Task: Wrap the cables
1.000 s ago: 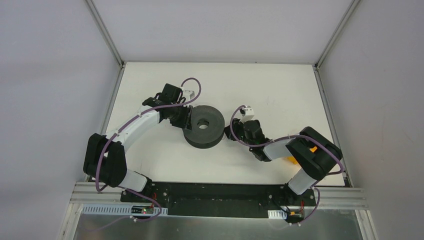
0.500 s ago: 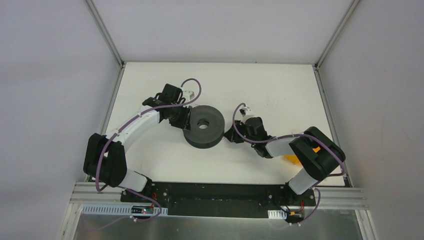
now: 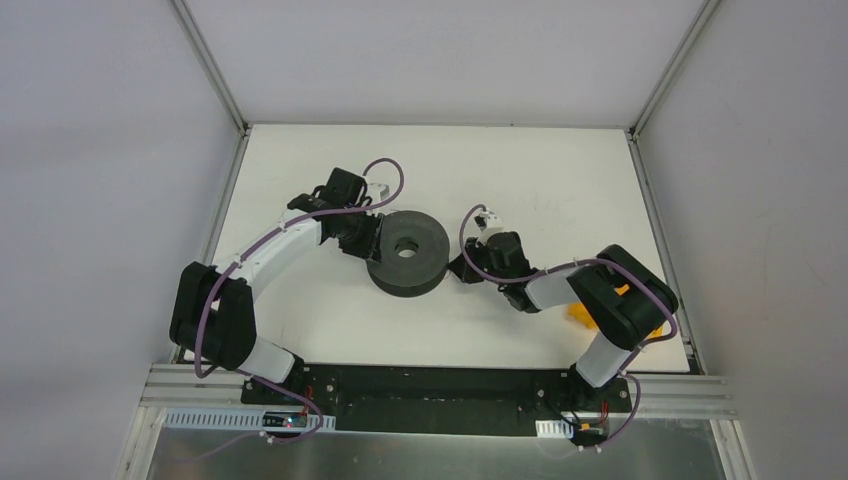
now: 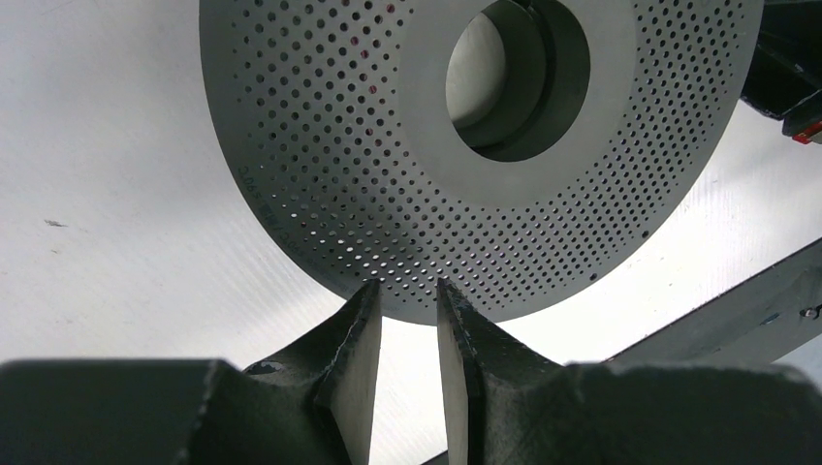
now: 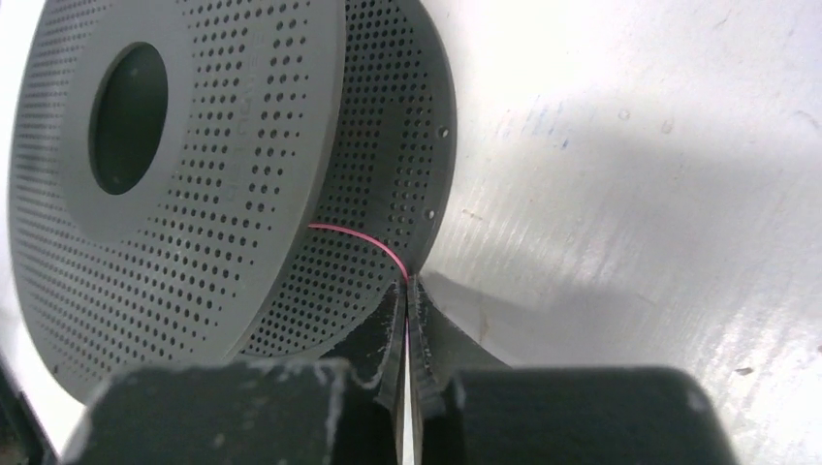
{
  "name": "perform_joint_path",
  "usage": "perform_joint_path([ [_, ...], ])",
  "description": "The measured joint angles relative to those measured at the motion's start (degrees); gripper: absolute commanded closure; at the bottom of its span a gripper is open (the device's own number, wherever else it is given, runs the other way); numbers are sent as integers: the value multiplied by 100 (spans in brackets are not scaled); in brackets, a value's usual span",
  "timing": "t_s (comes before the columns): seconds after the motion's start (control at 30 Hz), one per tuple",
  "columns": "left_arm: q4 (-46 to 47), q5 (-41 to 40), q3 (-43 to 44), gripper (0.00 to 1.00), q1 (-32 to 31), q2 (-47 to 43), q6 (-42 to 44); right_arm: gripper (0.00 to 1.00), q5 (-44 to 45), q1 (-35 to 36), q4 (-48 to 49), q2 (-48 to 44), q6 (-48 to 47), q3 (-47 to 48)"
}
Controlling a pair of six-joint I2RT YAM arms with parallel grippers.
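Note:
The dark grey perforated spool [image 3: 407, 252] lies flat in the middle of the table. The cable [image 5: 354, 237] is a thin pink strand. It runs from between the spool's [image 5: 194, 194] two flanges into my right gripper [image 5: 407, 283], which is shut on it right at the spool's rim. In the top view the right gripper [image 3: 462, 265] sits at the spool's right side; the strand is too thin to show there. My left gripper [image 4: 409, 288] is open by a narrow gap, its tips at the rim of the spool's flange [image 4: 388, 194], on the spool's left side [image 3: 368, 238].
An orange object [image 3: 580, 315] lies under the right arm's elbow near the table's right front. Grey walls and metal frame posts [image 3: 232, 110] enclose the white table [image 3: 560, 170]. A dark rail [image 3: 420, 385] runs along the near edge.
My right wrist has shifted slightly down and toward the spool, and its elbow has swung a little left. The left arm and the spool have barely moved.

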Motion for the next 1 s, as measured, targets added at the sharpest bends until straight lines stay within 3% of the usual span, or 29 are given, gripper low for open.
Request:
perform_joint_path([
  [1.0,-227,-157,192,75,0,332,24,100,813,153,162,-745,-1668,-199],
])
